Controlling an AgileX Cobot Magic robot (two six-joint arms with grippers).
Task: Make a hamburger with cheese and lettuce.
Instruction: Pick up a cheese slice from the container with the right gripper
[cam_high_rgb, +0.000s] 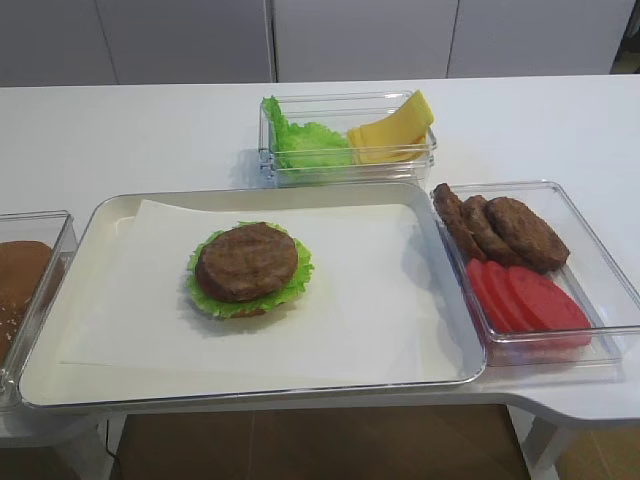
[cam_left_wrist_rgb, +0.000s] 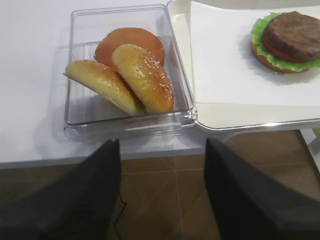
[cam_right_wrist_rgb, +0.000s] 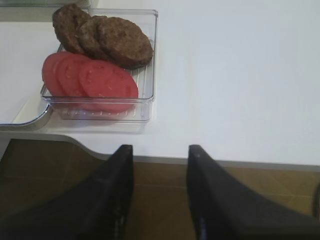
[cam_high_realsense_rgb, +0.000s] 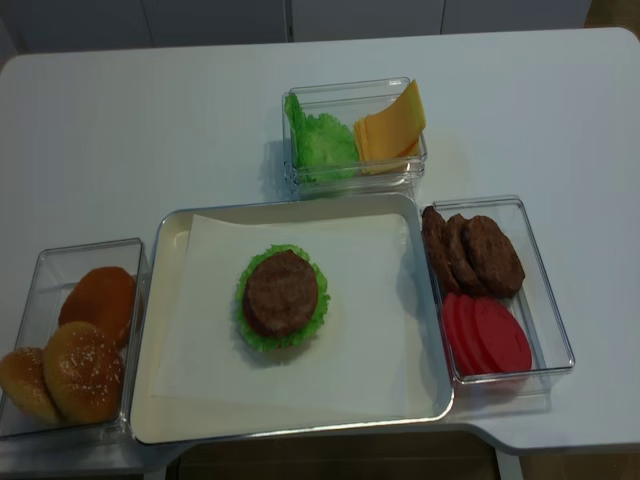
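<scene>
Both hands, left (cam_left_wrist_rgb: 162, 192) and right (cam_right_wrist_rgb: 160, 192), gape empty before the label-free hamburger (cam_high_rgb: 249, 267).

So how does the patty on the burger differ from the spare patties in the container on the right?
The patty on the hamburger lies flat and alone on a tomato slice on top of the lettuce, on the tray. The spare patties lean overlapping in a row in a clear container, next to the tomato slices. Both are round, dark brown and grilled-looking, and about the same size.
</scene>
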